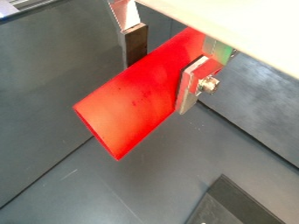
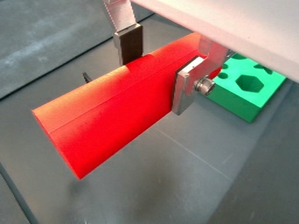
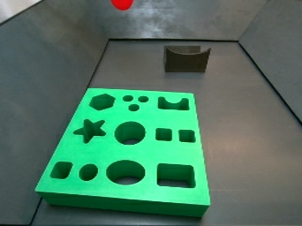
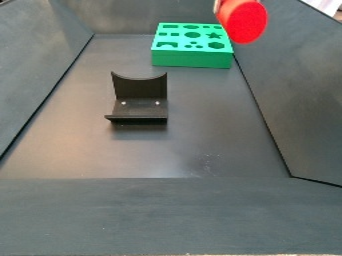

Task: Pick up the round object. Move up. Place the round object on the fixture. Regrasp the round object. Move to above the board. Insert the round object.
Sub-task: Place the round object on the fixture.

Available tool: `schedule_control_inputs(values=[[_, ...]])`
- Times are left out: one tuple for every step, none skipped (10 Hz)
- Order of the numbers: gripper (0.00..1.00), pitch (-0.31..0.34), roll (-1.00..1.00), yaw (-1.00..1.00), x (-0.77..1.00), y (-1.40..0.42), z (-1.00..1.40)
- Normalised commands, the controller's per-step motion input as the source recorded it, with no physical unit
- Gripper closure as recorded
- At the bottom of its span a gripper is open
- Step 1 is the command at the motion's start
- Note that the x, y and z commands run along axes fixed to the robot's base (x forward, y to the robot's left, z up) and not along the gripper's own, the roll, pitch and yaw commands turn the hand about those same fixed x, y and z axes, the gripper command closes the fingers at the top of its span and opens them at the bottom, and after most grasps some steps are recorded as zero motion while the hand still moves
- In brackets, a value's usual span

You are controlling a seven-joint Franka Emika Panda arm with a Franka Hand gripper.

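The peg point(image 1: 138, 103) is held in the air, clamped between the two fingers of the gripper point(image 1: 163, 66). Both wrist views show the silver finger plates pressing on opposite sides of the red cylinder point(image 2: 117, 118), gripping it near the middle, with both ends projecting free. One finger point(image 2: 191, 83) shows a bolt on its outer face; the other finger point(image 2: 128, 42) shows its dark pad against the peg.

In a side view, only a flat round end of the peg point(image 4: 243, 20) is visible, high above the floor; the gripper itself is out of frame there.

The fixture point(image 3: 186, 57) stands on the dark floor, well apart from the board point(image 3: 130, 150). Its notch is unoccupied. All holes in the board point(image 4: 191, 45) are open.
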Motion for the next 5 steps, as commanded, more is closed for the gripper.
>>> schedule_control_inputs(values=[[1.00, 0.151, 0.03, 0.03, 1.00, -0.08, 0.14], [1.00, 0.156, 0.05, 0.03, 1.00, -0.07, 0.11], [1.00, 0.159, 0.05, 0.03, 1.00, -0.06, 0.09], [1.00, 0.173, 0.06, 0.03, 1.00, -0.04, 0.07], [1.00, 0.182, 0.07, 0.04, 1.00, -0.04, 0.06]])
